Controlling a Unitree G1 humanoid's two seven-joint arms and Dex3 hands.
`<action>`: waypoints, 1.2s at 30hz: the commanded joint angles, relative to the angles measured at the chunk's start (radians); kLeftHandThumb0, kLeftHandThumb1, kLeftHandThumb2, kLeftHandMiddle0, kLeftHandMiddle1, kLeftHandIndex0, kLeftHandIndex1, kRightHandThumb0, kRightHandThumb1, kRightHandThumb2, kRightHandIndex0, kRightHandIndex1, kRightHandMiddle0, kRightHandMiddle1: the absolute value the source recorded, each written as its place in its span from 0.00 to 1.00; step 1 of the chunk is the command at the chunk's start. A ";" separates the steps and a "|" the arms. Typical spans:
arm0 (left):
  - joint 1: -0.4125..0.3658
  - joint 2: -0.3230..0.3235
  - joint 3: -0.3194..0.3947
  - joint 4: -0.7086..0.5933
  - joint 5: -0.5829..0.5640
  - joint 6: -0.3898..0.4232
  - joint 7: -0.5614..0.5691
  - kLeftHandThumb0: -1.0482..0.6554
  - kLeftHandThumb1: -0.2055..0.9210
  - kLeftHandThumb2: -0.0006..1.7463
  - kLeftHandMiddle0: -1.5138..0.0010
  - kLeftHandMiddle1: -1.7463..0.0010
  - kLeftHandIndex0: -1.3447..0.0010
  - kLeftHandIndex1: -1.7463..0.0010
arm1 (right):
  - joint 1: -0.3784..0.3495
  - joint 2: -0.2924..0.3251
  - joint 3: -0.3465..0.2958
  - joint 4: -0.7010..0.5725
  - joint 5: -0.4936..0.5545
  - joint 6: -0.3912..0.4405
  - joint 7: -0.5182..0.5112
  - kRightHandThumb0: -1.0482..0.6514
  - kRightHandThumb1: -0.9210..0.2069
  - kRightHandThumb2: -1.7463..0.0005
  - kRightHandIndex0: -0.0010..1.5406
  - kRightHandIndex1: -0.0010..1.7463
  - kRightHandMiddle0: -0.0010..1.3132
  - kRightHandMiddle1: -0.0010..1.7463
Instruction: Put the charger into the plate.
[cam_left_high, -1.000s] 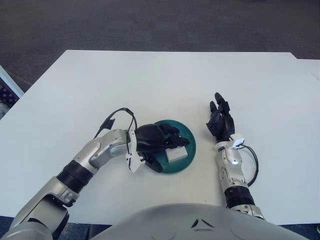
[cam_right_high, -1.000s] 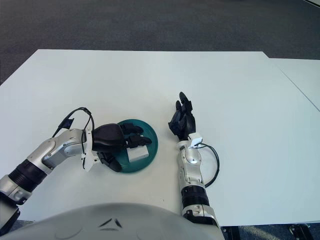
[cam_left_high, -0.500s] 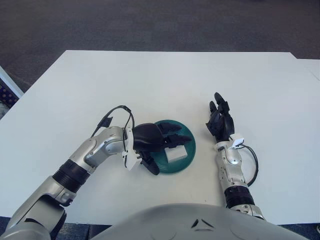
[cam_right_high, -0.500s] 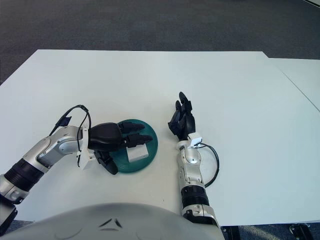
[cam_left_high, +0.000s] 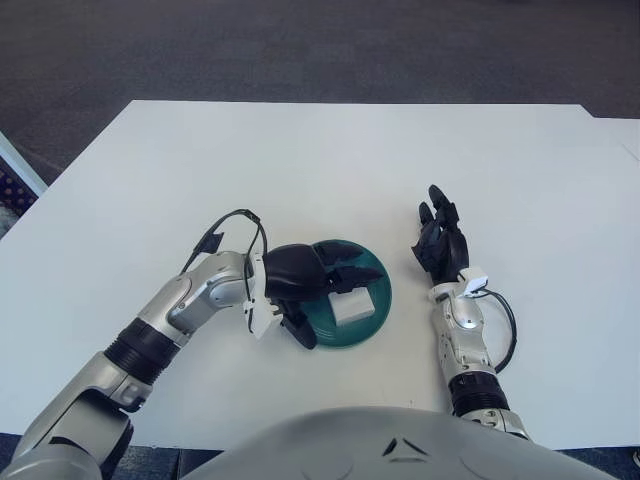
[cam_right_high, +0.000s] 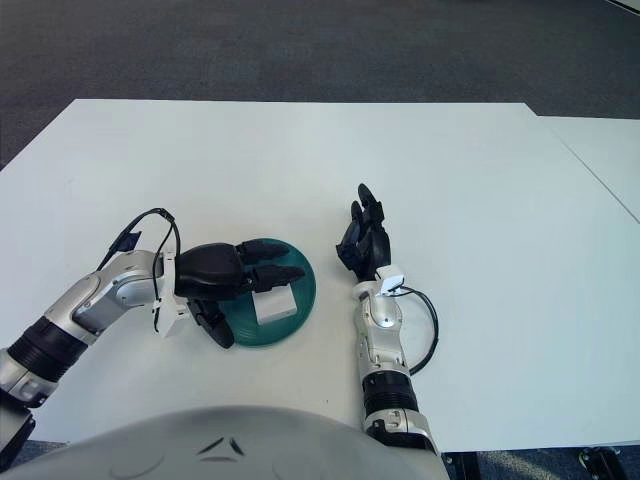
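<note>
A white block-shaped charger (cam_left_high: 349, 306) lies in the dark green round plate (cam_left_high: 372, 322) near the table's front middle. My left hand (cam_left_high: 310, 282) hovers over the plate's left half, fingers spread and pointing right, just above and left of the charger, holding nothing. My right hand (cam_left_high: 440, 243) rests on the table right of the plate, fingers extended and pointing away from me, empty.
The white table (cam_left_high: 330, 160) stretches far behind and to both sides. A black cable (cam_left_high: 232, 228) loops at my left wrist. Dark carpet lies beyond the far edge. A second table edge shows at the right (cam_right_high: 600, 140).
My left hand has opened a little further and risen slightly, leaving the charger lying in the plate. The right hand has not moved.
</note>
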 joint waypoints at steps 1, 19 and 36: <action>0.002 -0.005 0.024 0.004 -0.005 0.014 0.019 0.00 1.00 0.20 1.00 1.00 1.00 1.00 | 0.145 0.037 -0.010 0.200 0.023 0.001 -0.001 0.04 0.00 0.47 0.04 0.00 0.00 0.16; 0.044 -0.320 0.457 0.047 -0.620 0.395 0.204 0.00 1.00 0.39 1.00 1.00 1.00 1.00 | 0.157 0.055 -0.009 0.188 0.035 -0.001 0.010 0.05 0.00 0.47 0.07 0.00 0.00 0.19; 0.163 -0.686 0.686 0.048 -1.039 0.546 0.517 0.00 1.00 0.51 1.00 1.00 1.00 1.00 | 0.156 0.050 0.000 0.188 0.011 -0.003 -0.023 0.05 0.00 0.46 0.07 0.00 0.00 0.22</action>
